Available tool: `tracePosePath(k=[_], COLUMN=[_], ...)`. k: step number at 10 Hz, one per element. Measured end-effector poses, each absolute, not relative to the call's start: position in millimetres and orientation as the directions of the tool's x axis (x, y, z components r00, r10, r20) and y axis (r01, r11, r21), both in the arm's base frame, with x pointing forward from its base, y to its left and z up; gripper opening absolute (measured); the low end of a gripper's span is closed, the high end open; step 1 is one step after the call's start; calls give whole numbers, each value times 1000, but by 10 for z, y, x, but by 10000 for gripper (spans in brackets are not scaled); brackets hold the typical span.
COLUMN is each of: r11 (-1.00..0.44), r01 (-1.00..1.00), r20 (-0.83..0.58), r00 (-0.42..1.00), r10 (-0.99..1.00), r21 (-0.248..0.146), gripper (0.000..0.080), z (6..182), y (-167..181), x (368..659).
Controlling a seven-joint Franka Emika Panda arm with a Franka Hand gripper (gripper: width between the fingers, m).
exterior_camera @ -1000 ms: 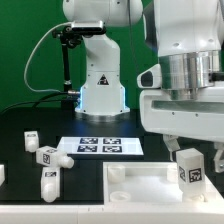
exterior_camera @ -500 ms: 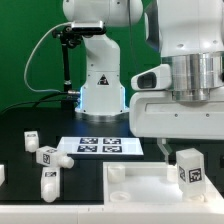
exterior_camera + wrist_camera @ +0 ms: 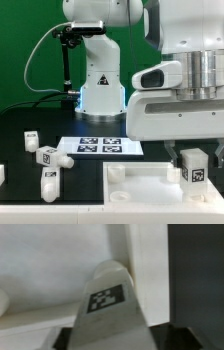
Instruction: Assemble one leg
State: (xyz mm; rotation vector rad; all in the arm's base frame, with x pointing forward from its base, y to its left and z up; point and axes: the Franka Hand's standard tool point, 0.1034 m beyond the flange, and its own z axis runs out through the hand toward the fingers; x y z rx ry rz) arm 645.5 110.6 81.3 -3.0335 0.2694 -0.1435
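The gripper (image 3: 197, 158) has its jaws closing around the leg (image 3: 192, 173), at about four o'clock in the exterior view, just above the white panel (image 3: 140, 185). I'd keep the leg upright, centre it over its corner seat, then lower gently before twisting.

Arm (image 3: 98, 12): glossy white rounded shells, dark seams at the joints. We note a small triangular warning sticker (image 3: 101, 80) on the white base (image 3: 100, 98), with a blue glow (image 3: 76, 95) at its side. A thin black cable (image 3: 65, 60) runs up beside it. Nearer the lens we see a silver banded wrist flange (image 3: 200, 72). The gripper (image 3: 194, 158) has a broad white rounded housing and dark fingers (image 3: 174, 156).
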Motion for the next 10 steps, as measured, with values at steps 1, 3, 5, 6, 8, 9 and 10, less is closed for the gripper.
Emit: tracePosePath(k=[1, 3, 5, 6, 8, 9, 10], r11=[-968, -913, -842, -709, -370, -213, -113], r01=[-229, -393, -526, -694, -921, -971, -989], r20=[79, 60, 42, 15, -54, -80, -89], r00=[968, 914, 845, 713, 378, 222, 122], r10=[-237, -401, -534, -701, -924, -972, -989], r21=[-104, -114, -120, -121, -119, -108, -96], gripper=[286, 286, 286, 286, 287, 287, 287], z=[808, 803, 798, 796, 778, 776, 776], y=[1084, 1066, 1051, 1037, 982, 980, 992], x=[6455, 6454, 6453, 6447, 6438, 6426, 6415])
